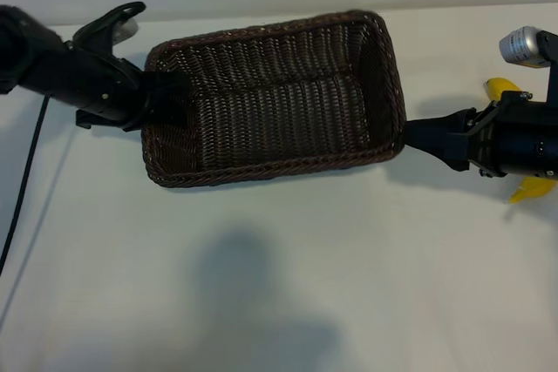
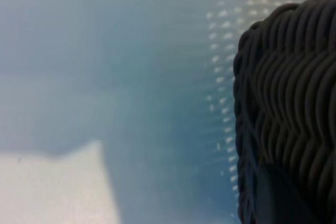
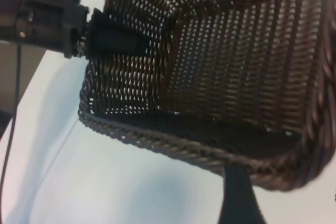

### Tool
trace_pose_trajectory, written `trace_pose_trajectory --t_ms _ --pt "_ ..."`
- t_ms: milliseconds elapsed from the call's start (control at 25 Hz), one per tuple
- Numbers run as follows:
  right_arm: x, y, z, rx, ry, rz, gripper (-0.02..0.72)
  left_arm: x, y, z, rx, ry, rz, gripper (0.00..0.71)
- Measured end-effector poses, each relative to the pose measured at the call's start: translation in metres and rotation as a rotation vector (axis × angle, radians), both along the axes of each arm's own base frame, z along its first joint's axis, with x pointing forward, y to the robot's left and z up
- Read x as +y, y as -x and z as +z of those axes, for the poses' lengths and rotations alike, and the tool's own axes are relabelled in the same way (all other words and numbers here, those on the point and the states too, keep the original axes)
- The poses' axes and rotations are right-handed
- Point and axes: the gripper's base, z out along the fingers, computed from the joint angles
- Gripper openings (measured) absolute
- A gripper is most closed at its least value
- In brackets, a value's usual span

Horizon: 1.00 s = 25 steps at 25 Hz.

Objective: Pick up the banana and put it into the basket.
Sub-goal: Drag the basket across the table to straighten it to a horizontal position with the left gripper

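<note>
The curved yellow banana [image 1: 507, 87] is lying on the white table [image 1: 279, 285] just beyond the right short end of the dark brown woven wicker basket [image 1: 279, 93]. Most of the banana is hiding behind the right arm; only its two yellow ends are showing, one above the arm and one below, so its long axis is running crosswise to the basket's length. The basket's long axis is running between the two arms. Only the exterior view is showing the banana. The right gripper [image 1: 408, 134] is partly open at the basket's right rim. The left gripper [image 1: 179, 93] is clamping the basket's left wall, one finger [image 3: 116, 40] showing inside the weave in the right wrist view. No writing is readable.
</note>
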Motion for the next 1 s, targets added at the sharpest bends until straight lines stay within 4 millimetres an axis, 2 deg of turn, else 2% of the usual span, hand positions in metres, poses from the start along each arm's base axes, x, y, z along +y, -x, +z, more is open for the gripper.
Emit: trace_pose_trajectory --t_ms 280,600,1000 --pt "0.0 0.0 0.0 0.001 -0.006 -0.007 0.444 -0.021 -0.012 0.005 0.029 -0.052 -0.015 0.155" --pt "0.0 -0.001 0.0 0.001 -0.009 -0.009 0.444 -0.023 -0.015 -0.009 0.081 -0.046 -0.01 0.155" --pt "0.0 -0.001 0.0 0.001 -0.008 -0.009 0.444 -0.023 -0.015 -0.009 0.087 -0.039 -0.002 0.155"
